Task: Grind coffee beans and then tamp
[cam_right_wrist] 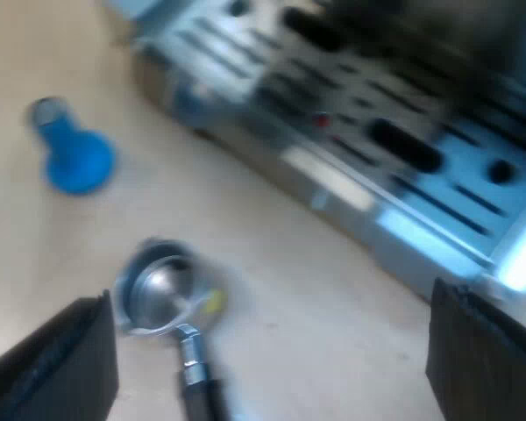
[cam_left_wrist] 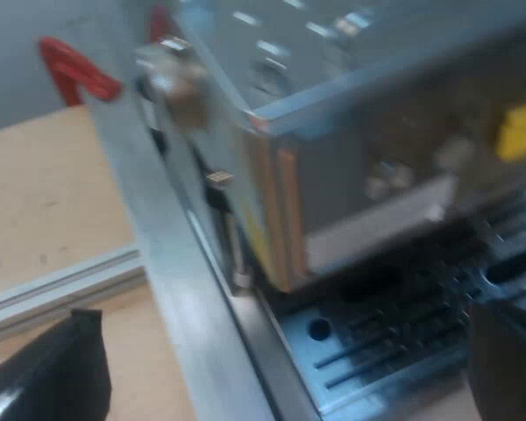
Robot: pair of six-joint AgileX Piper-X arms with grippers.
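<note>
Hovering above the wooden table (cam_right_wrist: 333,333), the right gripper (cam_right_wrist: 272,351) has its two black fingers spread wide with nothing between them. Beneath it, nearer one finger, lies the metal holder (cam_right_wrist: 162,288), loose on the table, basket mouth upward and apparently empty, with its dark handle (cam_right_wrist: 197,390) running toward the gripper. The blue tamper (cam_right_wrist: 70,158) rests on the table near the holder but apart from it. The slotted drip tray (cam_right_wrist: 421,175) of the espresso machine (cam_right_wrist: 272,145) lies just beyond. The left gripper (cam_left_wrist: 280,377), likewise fully open and empty, hangs at the machine's corner over the tray's edge, with an aluminium rail (cam_left_wrist: 61,285) and a red clamp-like object (cam_left_wrist: 74,70) farther off. Judged stage: holder not yet picked up, grinding not begun. Hazards: an off-centre grasp on the round handle could let the heavier basket end tip or roll; a careless approach could knock the tamper; the left fingers, close to the housing, could strike it on a sideways move.
</note>
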